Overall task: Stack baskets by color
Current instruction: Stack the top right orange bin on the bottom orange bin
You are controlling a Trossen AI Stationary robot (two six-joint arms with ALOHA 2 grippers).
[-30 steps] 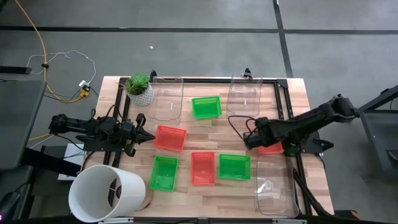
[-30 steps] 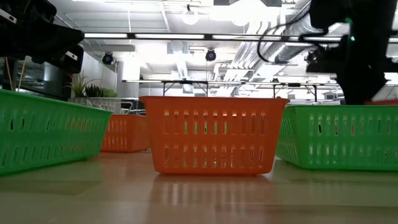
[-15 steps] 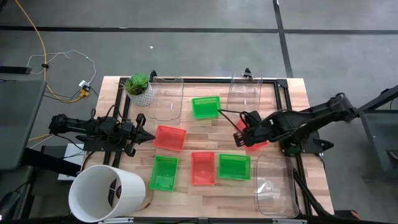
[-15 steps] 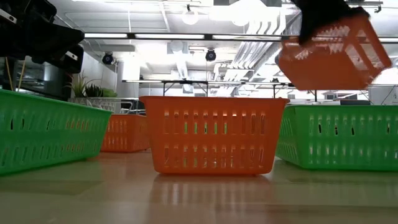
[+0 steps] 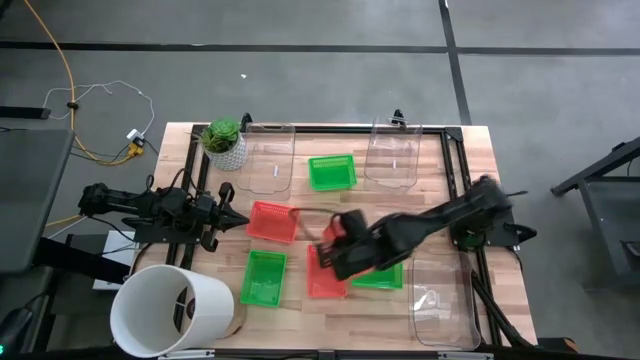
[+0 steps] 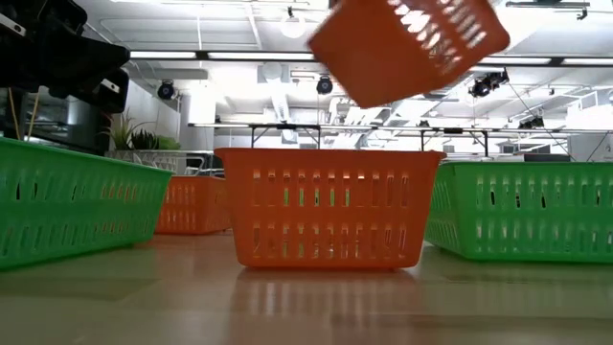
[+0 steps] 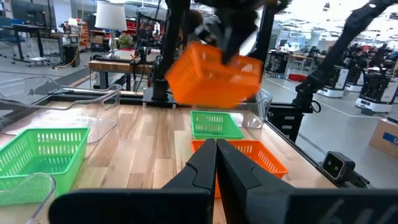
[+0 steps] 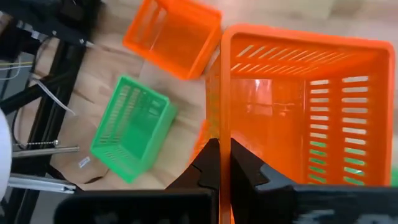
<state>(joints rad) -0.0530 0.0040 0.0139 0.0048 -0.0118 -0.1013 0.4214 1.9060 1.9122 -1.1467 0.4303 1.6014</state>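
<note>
My right gripper (image 8: pixel 219 149) is shut on a red basket (image 8: pixel 305 106), which hangs in the air above the table's near middle (image 5: pixel 332 232). Below it a second red basket (image 5: pixel 322 282) rests on its base, and a third (image 5: pixel 273 220) sits to the left. Green baskets stand at the near left (image 5: pixel 263 277), the near right (image 5: pixel 378 270) and the far middle (image 5: pixel 332 172). My left gripper (image 5: pixel 243 220) waits shut at the table's left edge, touching nothing. My right gripper pinches one side wall of the red basket at its rim (image 8: pixel 219 121), one finger inside and one outside. The fingers come slanting down from the table's right. The basket is lifted clear (image 6: pixel 407 43) and hangs tilted.
Clear bins stand at the far left (image 5: pixel 270 160), the far right (image 5: pixel 393 155) and the near right (image 5: pixel 440 300). A white bucket (image 5: pixel 170 310) lies at the near left corner, and a potted plant (image 5: pixel 224 143) stands at the far left.
My right gripper has lifted the red basket from the table's right side and carried it up and toward the table's left, over the near-middle red basket. The basket has tipped along the way.
</note>
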